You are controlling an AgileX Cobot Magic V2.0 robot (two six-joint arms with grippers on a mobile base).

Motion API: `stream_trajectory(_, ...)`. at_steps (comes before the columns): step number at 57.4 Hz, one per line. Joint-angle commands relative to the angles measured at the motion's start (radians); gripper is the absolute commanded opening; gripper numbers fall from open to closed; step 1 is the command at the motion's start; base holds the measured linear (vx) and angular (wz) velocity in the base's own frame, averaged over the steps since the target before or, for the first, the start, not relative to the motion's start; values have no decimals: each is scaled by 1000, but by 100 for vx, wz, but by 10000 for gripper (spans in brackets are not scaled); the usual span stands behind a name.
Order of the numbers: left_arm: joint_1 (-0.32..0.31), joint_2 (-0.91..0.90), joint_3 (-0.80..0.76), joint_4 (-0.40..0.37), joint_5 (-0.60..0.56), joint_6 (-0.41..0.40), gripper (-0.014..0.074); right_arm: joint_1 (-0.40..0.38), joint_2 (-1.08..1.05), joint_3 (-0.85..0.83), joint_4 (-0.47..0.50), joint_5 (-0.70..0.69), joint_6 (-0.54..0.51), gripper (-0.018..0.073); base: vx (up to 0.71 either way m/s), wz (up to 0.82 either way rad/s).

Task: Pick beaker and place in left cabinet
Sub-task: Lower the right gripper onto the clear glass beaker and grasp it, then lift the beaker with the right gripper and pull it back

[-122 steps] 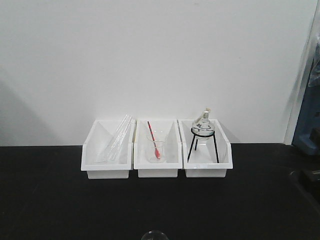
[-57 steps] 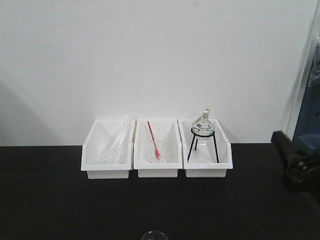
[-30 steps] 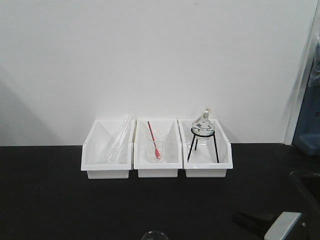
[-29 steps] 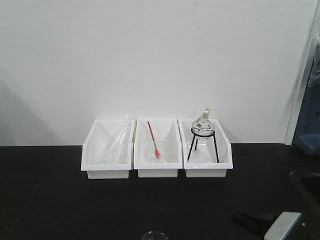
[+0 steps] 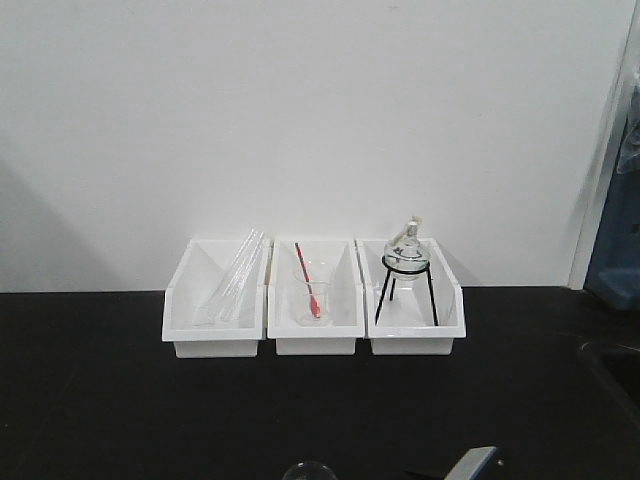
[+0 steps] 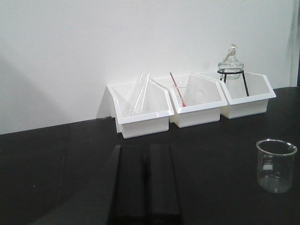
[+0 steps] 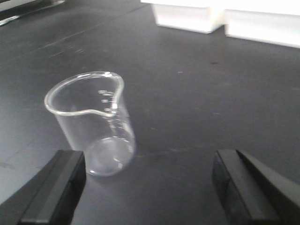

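The beaker (image 7: 91, 124) is small, clear glass with a pouring lip and faint marks. It stands upright and empty on the black bench (image 7: 197, 93). My right gripper (image 7: 147, 185) is open, low over the bench, with the beaker just ahead of its left finger (image 7: 56, 187) and untouched. The beaker also shows at the right of the left wrist view (image 6: 276, 165), and its rim at the bottom edge of the front view (image 5: 308, 470). My left gripper (image 6: 145, 157) is shut and empty, left of the beaker and well apart. The left cabinet is out of view.
Three white bins stand against the back wall: glass rods in the left one (image 5: 215, 347), a beaker with a red stick (image 5: 312, 295) in the middle one, a round flask on a black tripod (image 5: 406, 258) in the right one. A piece of the right arm (image 5: 472, 464) shows at the bottom edge.
The right arm came in from the right edge, dropped low and moved left towards the beaker; now only its tip shows at the bottom. The beaker and bins have not moved.
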Motion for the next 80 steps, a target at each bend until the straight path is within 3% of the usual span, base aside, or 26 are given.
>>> stream_trajectory(1, -6, -18, 16, -8, -83, -3, 1, 40, -2, -57, 10, -216, -5, 594, 0, 0)
stream_trajectory(41, -6, -18, 16, -8, -83, -3, 1, 211, 225, -412, 94, -117, -5, 573, 0, 0)
stream_trajectory(50, -6, -18, 16, -8, -83, -3, 1, 228, 243, -440, 173, -117, -5, 421, 0, 0)
stream_trajectory(60, -6, -18, 16, -8, -83, -3, 1, 229, 237, -436, 185, -113, 0, 17, 0, 0)
stream_trajectory(62, -6, -18, 16, -8, -83, -3, 1, 229, 230, -436, 176, -109, 14, -16, 0, 0)
stream_trajectory(71, -6, -18, 16, -8, -83, -3, 1, 229, 125, -436, 123, 23, 160, -5, 0, 0)
stream_trajectory(80, -6, -18, 16, -8, -83, -3, 1, 229, -62, -436, 115, 355, 273, -4, 0, 0)
